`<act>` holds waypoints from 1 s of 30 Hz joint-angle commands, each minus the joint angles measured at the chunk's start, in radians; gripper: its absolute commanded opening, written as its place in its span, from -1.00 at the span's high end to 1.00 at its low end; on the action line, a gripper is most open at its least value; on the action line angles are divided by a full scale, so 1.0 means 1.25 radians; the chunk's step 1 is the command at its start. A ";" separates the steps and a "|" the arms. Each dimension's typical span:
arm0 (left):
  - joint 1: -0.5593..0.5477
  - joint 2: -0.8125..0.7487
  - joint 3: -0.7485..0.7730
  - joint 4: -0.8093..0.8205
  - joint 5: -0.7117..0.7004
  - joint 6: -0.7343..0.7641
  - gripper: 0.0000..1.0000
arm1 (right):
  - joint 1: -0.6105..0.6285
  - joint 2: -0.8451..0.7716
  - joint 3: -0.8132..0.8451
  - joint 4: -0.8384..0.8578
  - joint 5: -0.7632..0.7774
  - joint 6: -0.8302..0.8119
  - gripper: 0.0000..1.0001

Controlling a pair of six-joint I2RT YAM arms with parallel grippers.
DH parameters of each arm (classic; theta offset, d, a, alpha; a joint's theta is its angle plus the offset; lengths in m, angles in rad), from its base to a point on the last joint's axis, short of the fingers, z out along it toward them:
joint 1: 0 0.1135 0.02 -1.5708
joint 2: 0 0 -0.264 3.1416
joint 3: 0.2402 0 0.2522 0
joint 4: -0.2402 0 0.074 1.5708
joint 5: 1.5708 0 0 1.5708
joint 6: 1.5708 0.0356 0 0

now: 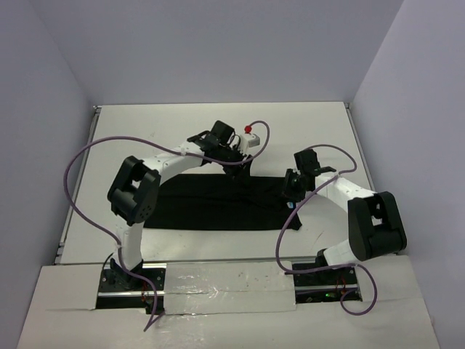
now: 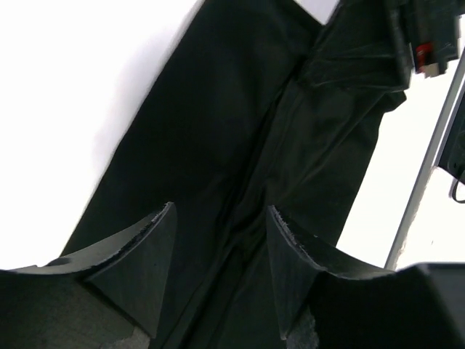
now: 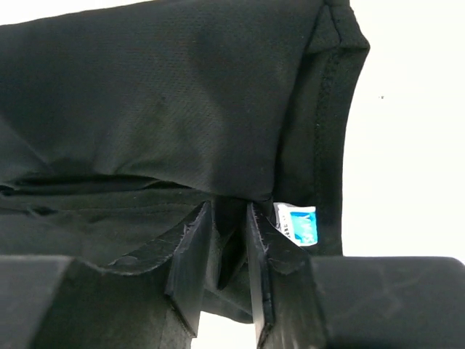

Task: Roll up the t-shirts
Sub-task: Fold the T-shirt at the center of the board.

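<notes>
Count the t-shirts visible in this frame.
1: the black t-shirt, folded into a long strip across the middle of the table. Another hidden under it cannot be ruled out.

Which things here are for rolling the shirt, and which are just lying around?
For the job: black t-shirt; left hand, open over it; right hand, closing on it near the label.
Parts of the arms, not lying about: small red thing; purple cables.

One t-shirt (image 1: pixel 211 207); two claws: left claw (image 1: pixel 239 169), right claw (image 1: pixel 290 193); one table (image 1: pixel 160 131).

White table (image 1: pixel 145 131); small red arm part toward far side; grey walls (image 1: pixel 218 51) around.
</notes>
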 commanded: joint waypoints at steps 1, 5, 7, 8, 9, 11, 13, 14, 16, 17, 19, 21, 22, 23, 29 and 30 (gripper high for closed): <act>-0.032 0.030 0.000 0.070 0.000 -0.029 -0.20 | -0.008 0.009 -0.014 0.044 -0.009 -0.012 0.34; -0.054 0.054 -0.004 0.059 -0.012 -0.018 -0.19 | -0.008 0.003 -0.018 0.055 -0.017 -0.019 0.39; -0.059 0.064 -0.003 0.057 -0.023 -0.009 -0.18 | -0.010 0.000 -0.020 0.058 -0.020 -0.024 0.42; -0.064 0.067 0.000 0.055 -0.024 -0.003 -0.12 | -0.009 -0.004 -0.021 0.056 -0.020 -0.025 0.45; -0.064 0.070 0.005 0.051 -0.023 -0.003 -0.07 | -0.010 -0.004 -0.020 0.056 -0.020 -0.027 0.47; -0.066 0.072 0.008 0.032 -0.018 0.005 0.07 | -0.010 -0.006 -0.021 0.054 -0.017 -0.029 0.54; -0.066 0.072 0.005 0.016 -0.037 0.011 0.24 | -0.011 -0.010 -0.023 0.056 -0.017 -0.030 0.62; -0.066 0.070 0.002 0.013 -0.044 0.018 0.50 | -0.012 -0.011 -0.026 0.056 -0.015 -0.032 0.67; -0.064 0.068 0.005 0.008 -0.060 0.012 0.90 | -0.012 -0.012 -0.027 0.055 -0.012 -0.034 0.77; -0.063 0.067 0.012 0.003 -0.066 0.001 1.00 | -0.011 -0.015 -0.028 0.054 -0.007 -0.036 0.94; -0.058 0.063 0.023 -0.005 -0.076 -0.006 1.00 | -0.012 -0.030 -0.032 0.047 0.000 -0.044 1.00; -0.053 0.058 0.038 -0.013 -0.077 -0.012 1.00 | -0.012 -0.057 -0.039 0.044 0.017 -0.050 1.00; -0.052 0.056 0.039 -0.016 -0.088 -0.011 1.00 | -0.012 -0.067 -0.043 0.040 0.024 -0.057 1.00; -0.052 0.053 0.038 -0.016 -0.099 -0.013 1.00 | -0.012 -0.080 -0.048 0.040 0.031 -0.061 1.00; -0.047 0.035 0.022 -0.010 -0.097 -0.024 1.00 | -0.011 -0.189 -0.082 0.082 0.040 -0.084 1.00; -0.047 0.032 0.020 -0.006 -0.097 -0.027 1.00 | -0.012 -0.196 -0.085 0.089 0.040 -0.090 1.00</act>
